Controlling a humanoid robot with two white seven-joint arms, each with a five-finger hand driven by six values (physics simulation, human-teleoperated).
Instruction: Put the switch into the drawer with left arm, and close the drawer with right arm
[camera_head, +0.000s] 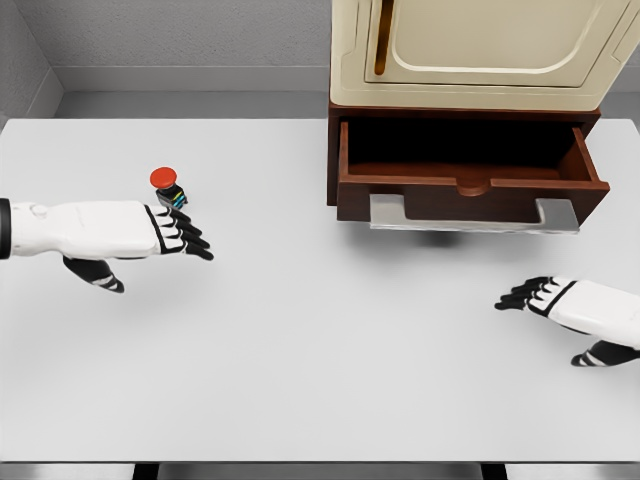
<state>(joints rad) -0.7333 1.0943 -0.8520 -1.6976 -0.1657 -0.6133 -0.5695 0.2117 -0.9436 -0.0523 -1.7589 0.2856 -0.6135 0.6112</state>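
Red-capped switch (168, 187) — small black base

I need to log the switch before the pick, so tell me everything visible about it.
The switch is a small push-button unit: a round red cap on a dark boxy base with a bit of blue and yellow on its side. It looks like plastic. It stands upright on the white table, left of the open wooden drawer and well apart from it. The left hand lies just in front of it, fingers extended beside its base; actual contact cannot be told, and it is not grasped.
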